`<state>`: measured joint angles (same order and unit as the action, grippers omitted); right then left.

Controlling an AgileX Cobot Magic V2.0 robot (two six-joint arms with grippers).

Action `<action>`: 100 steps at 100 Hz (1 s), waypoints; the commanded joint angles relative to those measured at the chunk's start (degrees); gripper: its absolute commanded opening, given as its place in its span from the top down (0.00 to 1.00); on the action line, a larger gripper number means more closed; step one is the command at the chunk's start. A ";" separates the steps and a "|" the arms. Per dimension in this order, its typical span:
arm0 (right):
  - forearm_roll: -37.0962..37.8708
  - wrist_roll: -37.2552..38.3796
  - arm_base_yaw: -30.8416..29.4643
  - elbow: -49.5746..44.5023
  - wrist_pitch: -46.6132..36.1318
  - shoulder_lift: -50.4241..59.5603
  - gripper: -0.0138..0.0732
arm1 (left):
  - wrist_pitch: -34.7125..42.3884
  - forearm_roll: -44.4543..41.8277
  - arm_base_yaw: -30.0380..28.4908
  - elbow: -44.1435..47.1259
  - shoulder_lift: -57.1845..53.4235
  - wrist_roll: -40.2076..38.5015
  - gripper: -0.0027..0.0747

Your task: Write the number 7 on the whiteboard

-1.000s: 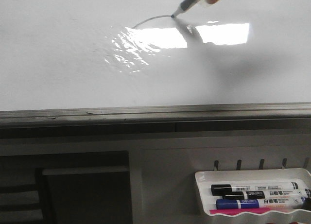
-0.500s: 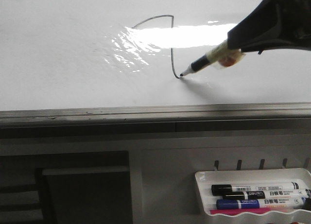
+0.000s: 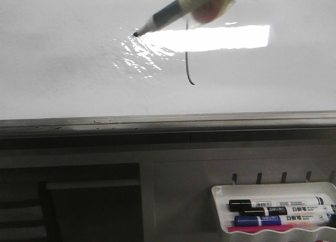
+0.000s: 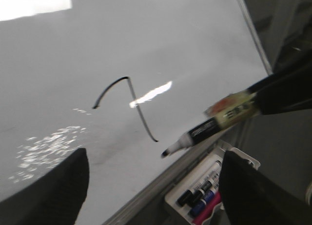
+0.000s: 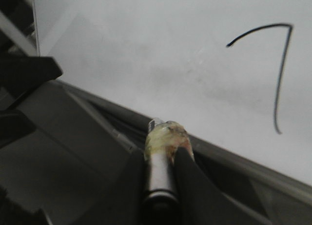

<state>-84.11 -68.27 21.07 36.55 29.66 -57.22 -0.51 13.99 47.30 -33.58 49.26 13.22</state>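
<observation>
- Number 7 (image 4: pixel 130 104) sits drawn on the whiteboard (image 3: pixel 63 74): curved top stroke, long downstroke, small hook at the end.
- Front view shows only the downstroke below a bright glare patch; marker (image 3: pixel 173 11) crosses above it.
- Right gripper (image 5: pixel 163 171): jaws pinching the marker barrel, seen in the right wrist view.
- Marker tip (image 4: pixel 166 152) hangs near the left start of the top stroke; contact with board unclear.
- Left gripper (image 4: pixel 151 186): jaws spread, holding nothing.
- Marker tray (image 3: pixel 273 188) with spare markers sits below the board's edge.

Hand-drawn number 7 (image 5: pixel 280 69) on whiteboard (image 3: pixel 63 69); "deli" brand on tray markers (image 3: pixel 278 209), other print unreadable.
</observation>
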 commanded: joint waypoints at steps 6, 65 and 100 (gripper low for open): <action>12.55 12.24 -0.25 7.18 9.83 -3.38 0.91 | 5.39 -6.12 5.42 -4.47 5.61 0.05 0.31; 30.54 28.89 -0.38 22.42 23.39 -7.12 0.91 | 3.98 -17.37 7.20 -6.33 14.62 0.05 0.31; 30.33 28.89 -0.38 23.30 24.34 -7.80 0.91 | 5.70 -18.36 7.20 -6.33 15.29 0.05 0.53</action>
<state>-51.52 -39.15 20.99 57.97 54.85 -65.54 0.00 -4.32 54.01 -37.73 65.46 13.44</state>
